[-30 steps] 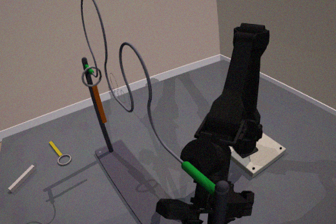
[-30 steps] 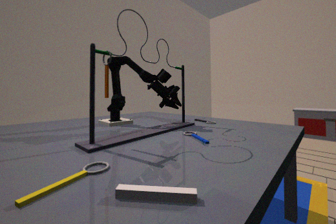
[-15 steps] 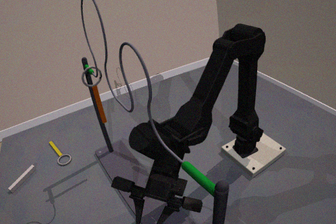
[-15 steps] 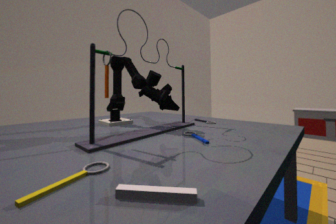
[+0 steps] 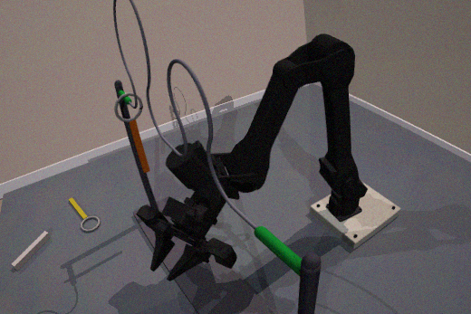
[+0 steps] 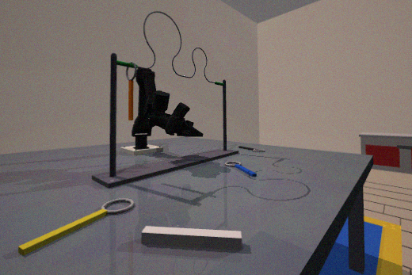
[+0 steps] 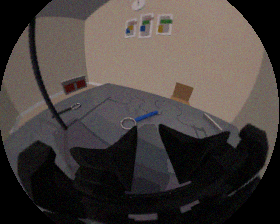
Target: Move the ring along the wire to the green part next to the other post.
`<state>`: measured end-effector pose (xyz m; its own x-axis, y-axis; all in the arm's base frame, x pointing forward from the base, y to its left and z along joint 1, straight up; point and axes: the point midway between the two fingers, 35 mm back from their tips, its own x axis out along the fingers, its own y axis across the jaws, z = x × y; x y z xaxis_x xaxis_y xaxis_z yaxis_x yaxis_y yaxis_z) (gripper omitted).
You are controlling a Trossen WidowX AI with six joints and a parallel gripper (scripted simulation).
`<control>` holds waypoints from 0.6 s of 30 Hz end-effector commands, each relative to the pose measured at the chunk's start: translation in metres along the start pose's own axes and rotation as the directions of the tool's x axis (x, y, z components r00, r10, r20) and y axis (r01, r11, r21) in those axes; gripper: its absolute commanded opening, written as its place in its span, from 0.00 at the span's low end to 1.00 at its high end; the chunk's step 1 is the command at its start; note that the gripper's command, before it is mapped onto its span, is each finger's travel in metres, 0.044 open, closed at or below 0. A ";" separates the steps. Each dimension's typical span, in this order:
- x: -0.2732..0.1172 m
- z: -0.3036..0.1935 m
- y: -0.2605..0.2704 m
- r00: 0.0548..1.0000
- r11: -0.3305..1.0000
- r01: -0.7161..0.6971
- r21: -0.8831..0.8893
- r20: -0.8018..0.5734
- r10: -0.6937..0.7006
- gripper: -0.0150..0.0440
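Note:
The grey ring [image 5: 116, 111] [image 6: 127, 73] hangs around the green part [image 6: 124, 63] by one post [image 5: 147, 191] [image 6: 113, 116]. Its orange handle [image 5: 139, 147] [image 6: 131, 100] points down. The thin grey wire [image 5: 147, 51] [image 6: 181, 40] loops to the other green part [image 5: 278, 250] [image 6: 219, 83] by the second post [image 5: 309, 286] [image 6: 224, 116]. My gripper [image 5: 161, 274] [image 6: 202, 135] [image 7: 148, 127] is partly open and empty, low beneath the wire and away from the handle. In the top view the arm overlaps the wire; whether they touch is unclear.
The base board [image 6: 104, 180] joins the posts. A blue-handled ring [image 6: 246, 170] [image 7: 147, 116] lies beyond my fingertips. A yellow-handled ring [image 5: 78, 208] [image 6: 63, 231], a white bar [image 5: 30, 251] [image 6: 191, 238] and a dark-handled ring [image 6: 246, 148] [image 7: 64, 110] also lie on the table.

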<state>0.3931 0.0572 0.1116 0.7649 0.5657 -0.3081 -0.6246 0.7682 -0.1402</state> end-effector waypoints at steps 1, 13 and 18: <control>-0.014 -0.012 -0.018 0.999 0.998 0.036 0.055 0.025 -0.037 0.53; -0.072 -0.037 -0.072 0.977 0.974 0.163 0.156 0.110 -0.181 0.53; -0.103 -0.045 -0.091 0.957 0.960 0.227 0.162 0.143 -0.251 0.53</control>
<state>0.3725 -0.0689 0.1157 0.8991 0.4144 -0.1409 -0.4263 0.9021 -0.0670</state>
